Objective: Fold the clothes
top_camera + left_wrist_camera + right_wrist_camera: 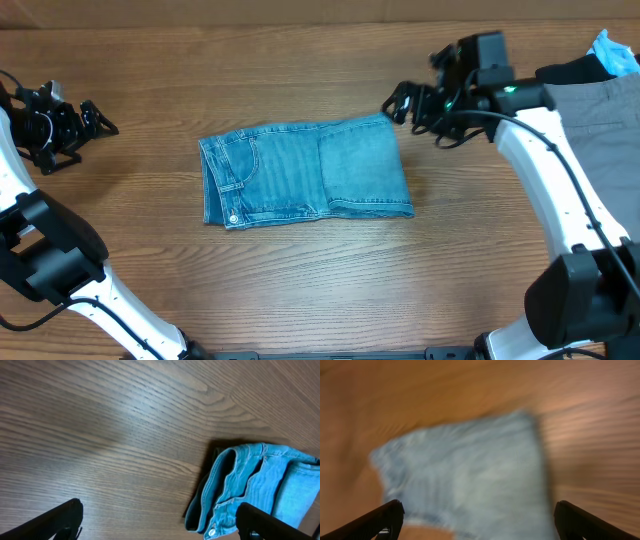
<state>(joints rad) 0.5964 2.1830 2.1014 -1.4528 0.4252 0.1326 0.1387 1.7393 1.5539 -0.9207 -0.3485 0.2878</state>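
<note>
The folded jeans (305,172) lay flat, long axis running left to right, one corner close to the right claw (397,103), which was spread and empty. The left claw (97,118), also spread, sat well apart from them; the right arm looked nearer.

Soft, even light in the overhead view; faint shadows on the desk (300,290). Left wrist view sharp, pale glare near 12 o'clock. Right wrist view wholly motion-blurred, jeans (470,480) smeared.
</note>
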